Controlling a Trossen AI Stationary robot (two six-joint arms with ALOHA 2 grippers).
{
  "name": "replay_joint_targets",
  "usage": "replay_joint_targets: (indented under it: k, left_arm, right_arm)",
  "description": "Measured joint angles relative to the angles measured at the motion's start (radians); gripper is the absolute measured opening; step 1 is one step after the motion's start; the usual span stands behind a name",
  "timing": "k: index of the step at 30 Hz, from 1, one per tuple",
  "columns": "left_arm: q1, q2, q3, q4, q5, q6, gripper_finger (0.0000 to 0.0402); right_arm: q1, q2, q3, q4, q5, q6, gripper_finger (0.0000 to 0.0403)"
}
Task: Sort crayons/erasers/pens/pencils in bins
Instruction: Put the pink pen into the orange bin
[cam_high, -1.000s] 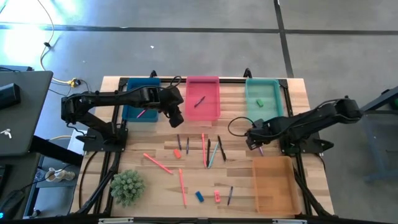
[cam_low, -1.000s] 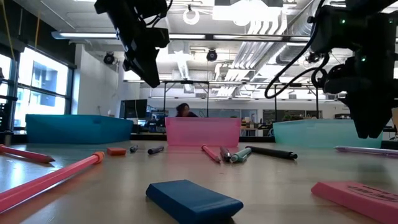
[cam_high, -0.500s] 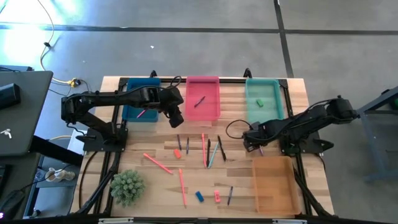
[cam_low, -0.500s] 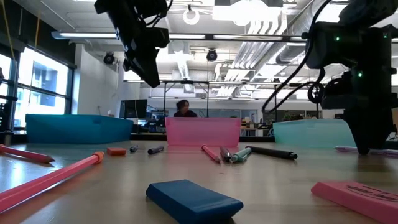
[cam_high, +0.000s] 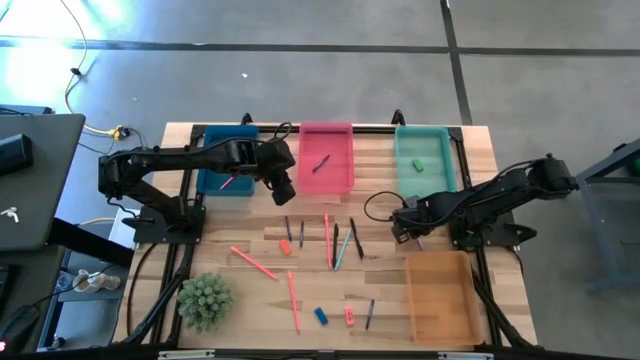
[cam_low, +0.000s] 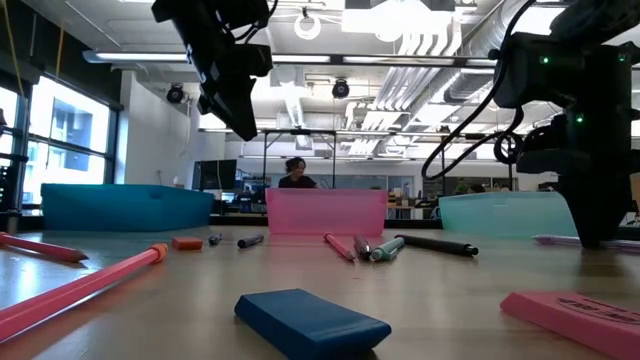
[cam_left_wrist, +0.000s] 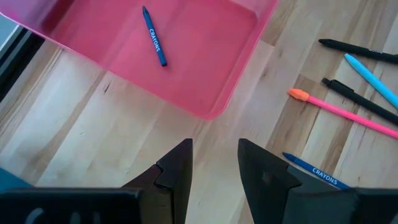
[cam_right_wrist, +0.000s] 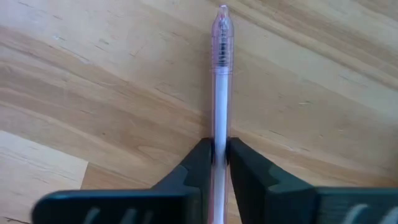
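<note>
Up close in the low view, a blue eraser (cam_low: 312, 322) lies on the counter (cam_low: 450, 290). Only the right wrist view shows the right claw (cam_right_wrist: 219, 155) squeezing a clear pen (cam_right_wrist: 221, 74) flat on the wood. Farther back, the left claw (cam_left_wrist: 214, 168) hangs a little open, holding nothing, near the pink bin (cam_left_wrist: 205, 56) with a blue crayon (cam_left_wrist: 153, 36) inside.

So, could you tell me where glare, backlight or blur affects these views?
High view: bright glare at the top left on the floor; table evenly lit. Low view: the ceiling lights backlight both arms into silhouettes, and the near blue eraser looks soft. Right wrist view: the pen between the fingers is sharp.
</note>
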Motion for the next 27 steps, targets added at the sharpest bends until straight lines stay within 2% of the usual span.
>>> replay_joint_targets:
  k: [4, 14, 27]
  left_arm:
    - [0.000, 0.000, 0.000, 0.000, 0.000, 0.000, 0.0115]
    - [0.000, 0.000, 0.000, -0.091, 0.002, 0.000, 0.0115]
    - [-0.002, -0.021, 0.001, -0.129, 0.003, 0.062, 0.0115]
  right_arm:
    - [0.000, 0.000, 0.003, -0.003, -0.001, -0.010, 0.0009]
    - [0.002, 0.008, 0.081, -0.019, -0.005, -0.113, 0.0008]
    - [0.001, 0.006, 0.211, -0.029, 0.107, -0.161, 0.0009]
